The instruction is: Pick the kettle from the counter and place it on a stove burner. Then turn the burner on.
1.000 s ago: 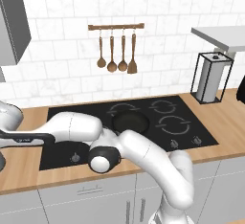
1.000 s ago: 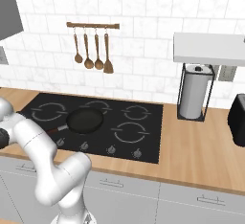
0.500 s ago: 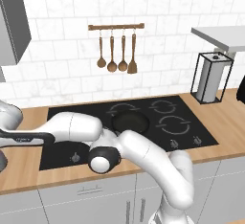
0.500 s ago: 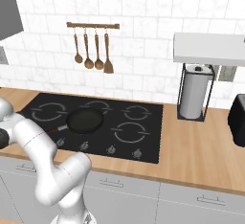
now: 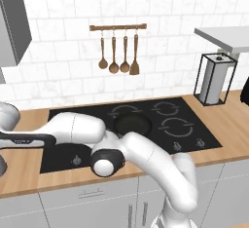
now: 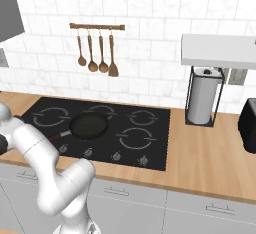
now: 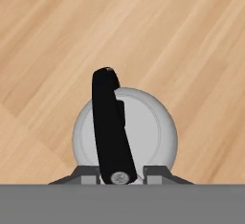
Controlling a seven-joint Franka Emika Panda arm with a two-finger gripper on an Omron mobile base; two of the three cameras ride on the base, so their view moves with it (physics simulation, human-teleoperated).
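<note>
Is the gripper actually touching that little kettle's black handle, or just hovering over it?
Touching. In the hand view the gripper is shut on the kettle's black handle, its fingers pressed against either side, no gap showing.

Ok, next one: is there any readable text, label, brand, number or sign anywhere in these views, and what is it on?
No text reads as words in any view.
Robot arm link: a faint pale marking on the dark band, too small and blurred to read.
Flat black glass cooktop: white ring markings alone, no lettering.
Pale silvery dome-shaped kettle with black handle, on the light brown wooden counter: no label.
</note>
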